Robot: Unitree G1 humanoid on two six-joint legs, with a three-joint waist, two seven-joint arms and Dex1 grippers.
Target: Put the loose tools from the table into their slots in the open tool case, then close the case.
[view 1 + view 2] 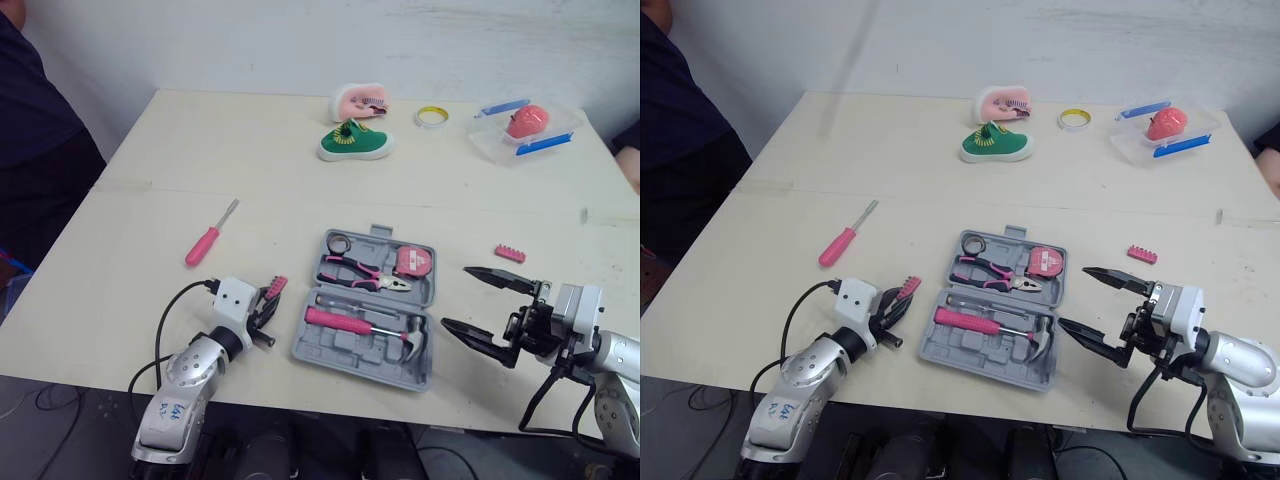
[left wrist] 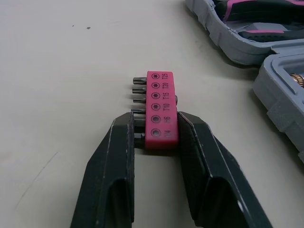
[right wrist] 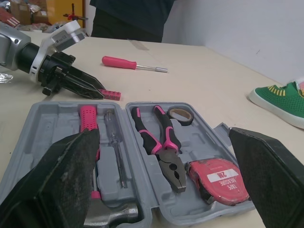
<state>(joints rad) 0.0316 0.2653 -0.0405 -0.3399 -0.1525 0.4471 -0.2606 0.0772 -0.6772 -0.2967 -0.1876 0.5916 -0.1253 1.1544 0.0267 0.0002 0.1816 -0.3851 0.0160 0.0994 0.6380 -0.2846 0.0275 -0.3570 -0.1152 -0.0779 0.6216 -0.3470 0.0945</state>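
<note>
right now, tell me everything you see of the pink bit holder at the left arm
The bit holder is a pink plastic strip with a row of labelled sockets, T25 and T20 among them. Dark metal bits stick out one side. It lies flat on the table, beside the grey case but apart. The left tool clamps one end.

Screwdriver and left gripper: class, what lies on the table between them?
Nothing; the left eye view shows bare table between the screwdriver and the left gripper.

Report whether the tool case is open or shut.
Open: the tool case lies with both halves spread flat, hammer, pliers and tape measure exposed.
</note>
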